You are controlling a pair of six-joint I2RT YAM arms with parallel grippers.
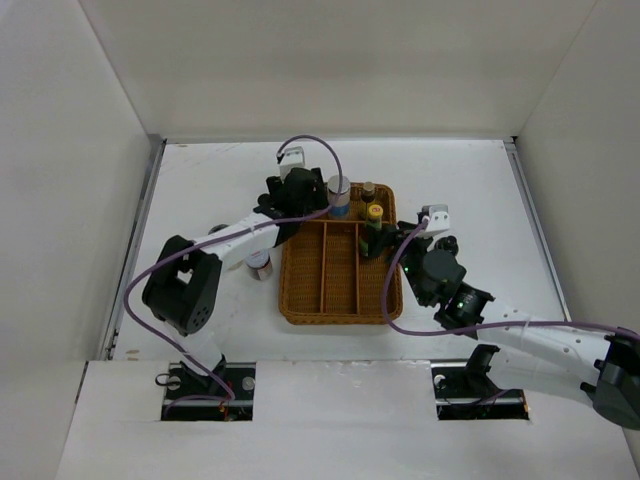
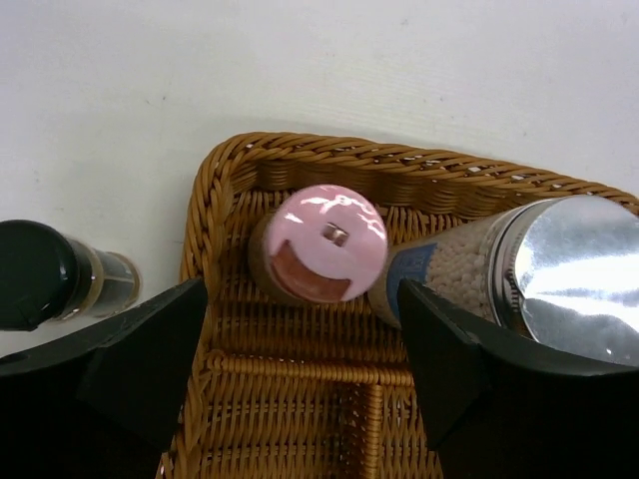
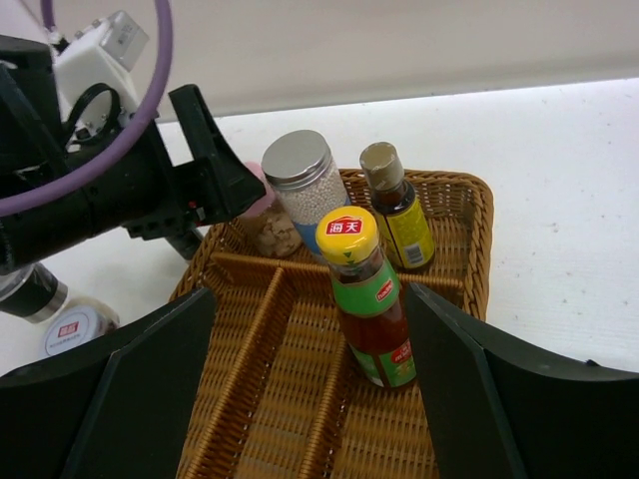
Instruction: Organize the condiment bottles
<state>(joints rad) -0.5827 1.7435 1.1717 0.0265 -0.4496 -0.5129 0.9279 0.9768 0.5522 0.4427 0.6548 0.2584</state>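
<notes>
The brown wicker tray (image 1: 300,300) holds several condiment bottles at its far end. A pink-capped jar (image 2: 329,244) stands in the far left corner, next to a silver-capped jar (image 2: 559,269). My left gripper (image 2: 300,349) is open just above and short of the pink jar, touching nothing; it also shows in the top view (image 1: 300,195). A yellow-capped red sauce bottle (image 3: 369,299) stands in the tray beyond the spread fingers of my open right gripper (image 3: 310,389), apart from both. A tan-capped bottle (image 3: 397,210) stands behind it.
A black-capped jar (image 2: 40,274) and a white-and-red-capped jar (image 3: 75,329) stand on the white table left of the tray. The tray's long near compartments (image 3: 290,399) hold nothing but the yellow-capped sauce bottle. White walls enclose the table on three sides.
</notes>
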